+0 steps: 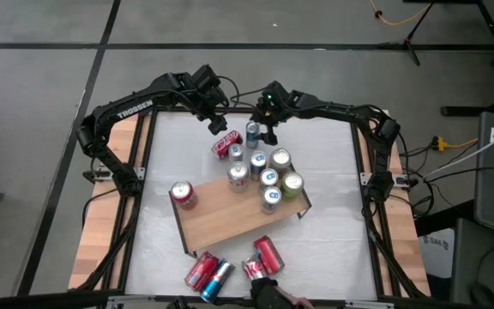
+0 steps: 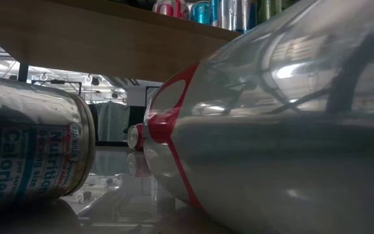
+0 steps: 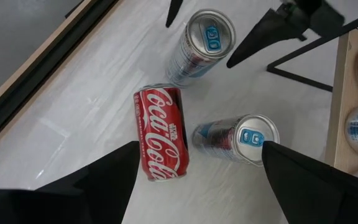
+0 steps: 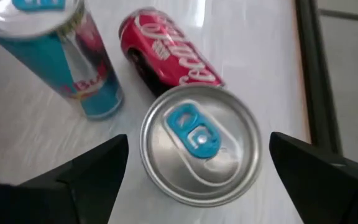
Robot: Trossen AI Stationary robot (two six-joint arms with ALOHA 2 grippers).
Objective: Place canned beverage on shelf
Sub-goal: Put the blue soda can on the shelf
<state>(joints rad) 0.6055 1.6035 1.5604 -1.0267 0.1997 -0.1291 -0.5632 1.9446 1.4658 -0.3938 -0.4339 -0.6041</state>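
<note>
— Red aluminium first: what lies under your left pincer?

— My left gripper (image 1: 215, 123) hovers with its fingers (image 3: 104, 180) spread apart, holding nothing. Straight below the gap lies a red Coca-Cola can (image 3: 161, 132) on its side on the white tabletop (image 1: 333, 249). Just beside it, toward the shelf, stands a slim blue-tabbed can (image 3: 241, 138), and another slim can (image 3: 202, 45) stands past it, under my other arm.

— And the right one?

— My right gripper (image 1: 268, 136) hangs directly over that second slim can (image 4: 199, 142), jaws wide on either side of its lid, not touching it. Beyond it I see the red can and the other slim one.

— Where is the shelf?

— The wooden shelf (image 1: 230, 219) sits nearer the table's middle, beyond both grippers. It carries a cluster of upright cans (image 1: 268, 176) at the end close to my right gripper and one red can (image 1: 183, 194) at the other end. Four more cans (image 1: 230, 266) lie on the table past the shelf.
</note>
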